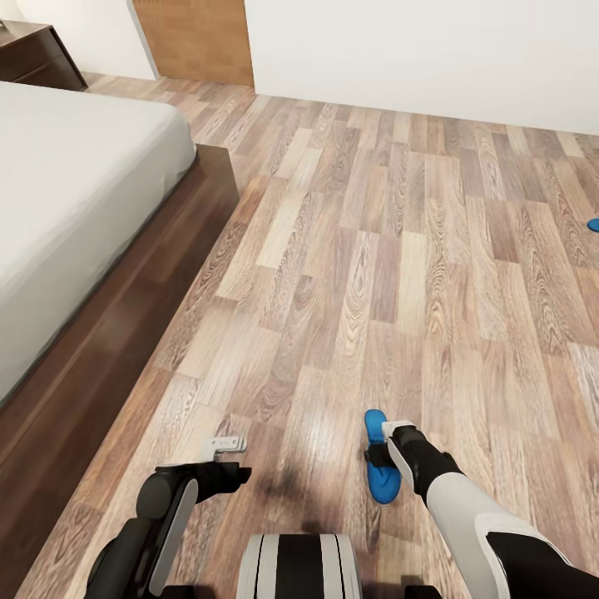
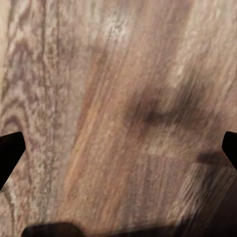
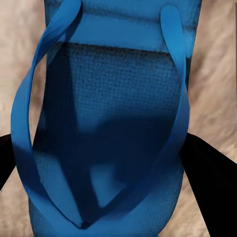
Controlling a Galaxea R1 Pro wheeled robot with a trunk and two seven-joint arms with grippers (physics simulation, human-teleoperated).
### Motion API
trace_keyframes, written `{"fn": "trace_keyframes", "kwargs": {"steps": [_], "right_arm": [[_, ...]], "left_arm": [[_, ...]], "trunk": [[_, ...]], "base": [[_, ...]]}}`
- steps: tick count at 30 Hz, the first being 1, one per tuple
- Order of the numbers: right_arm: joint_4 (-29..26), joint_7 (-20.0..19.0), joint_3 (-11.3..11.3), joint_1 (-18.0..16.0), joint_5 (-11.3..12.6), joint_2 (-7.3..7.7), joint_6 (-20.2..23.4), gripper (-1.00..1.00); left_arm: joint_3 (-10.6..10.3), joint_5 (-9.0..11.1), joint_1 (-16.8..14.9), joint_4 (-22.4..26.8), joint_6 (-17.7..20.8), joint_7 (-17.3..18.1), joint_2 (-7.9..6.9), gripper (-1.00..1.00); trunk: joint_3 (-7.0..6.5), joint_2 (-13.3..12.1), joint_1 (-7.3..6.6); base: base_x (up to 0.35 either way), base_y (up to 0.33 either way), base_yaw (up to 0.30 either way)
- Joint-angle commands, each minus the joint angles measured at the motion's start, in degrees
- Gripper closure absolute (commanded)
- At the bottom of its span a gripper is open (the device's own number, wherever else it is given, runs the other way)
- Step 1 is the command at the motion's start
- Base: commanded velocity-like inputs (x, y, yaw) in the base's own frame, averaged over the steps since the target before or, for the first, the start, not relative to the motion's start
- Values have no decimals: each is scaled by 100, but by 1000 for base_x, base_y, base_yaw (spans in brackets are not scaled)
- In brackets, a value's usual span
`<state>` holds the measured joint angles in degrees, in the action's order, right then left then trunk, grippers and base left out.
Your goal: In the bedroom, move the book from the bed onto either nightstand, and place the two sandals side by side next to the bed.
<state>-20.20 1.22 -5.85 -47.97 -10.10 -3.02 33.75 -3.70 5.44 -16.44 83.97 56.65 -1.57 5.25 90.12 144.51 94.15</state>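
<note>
Your right pincer (image 1: 384,456) holds a blue sandal (image 1: 379,459) above the floor (image 1: 349,249), well apart from the bed (image 1: 75,191). The sandal looks light and bendy, a foam sole with soft straps (image 3: 174,108). You pinch the sole at its two long edges, not the straps. Your left pincer (image 1: 226,447) is spread and empty. The second sandal (image 1: 593,225) lies far away from the bed.
</note>
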Motion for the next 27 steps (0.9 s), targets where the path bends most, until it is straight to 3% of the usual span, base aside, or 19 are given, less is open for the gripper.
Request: {"fn": "trace_keyframes", "kwargs": {"steps": [1,8,9,27], "right_arm": [[-16,-8,-52,-3,-42,-10,26,100],[-42,-31,-64,-2,-29,-17,26,100],[-43,-31,-64,-2,-28,-18,26,100],[-46,-34,-66,-2,-27,-23,26,100]], "left_arm": [[4,45,0,-29,-9,-17,-1,-100],[9,60,1,-255,-73,-18,-6,-100],[9,61,1,-568,-75,-18,-6,-100],[1,59,7,-592,-89,-18,-6,-100]], "trunk": [[-4,1,-1],[-62,1,-1],[-71,1,-1],[-233,1,-1]], "base": [[0,0,-50],[0,0,-58],[0,0,-62],[0,0,-64]]}}
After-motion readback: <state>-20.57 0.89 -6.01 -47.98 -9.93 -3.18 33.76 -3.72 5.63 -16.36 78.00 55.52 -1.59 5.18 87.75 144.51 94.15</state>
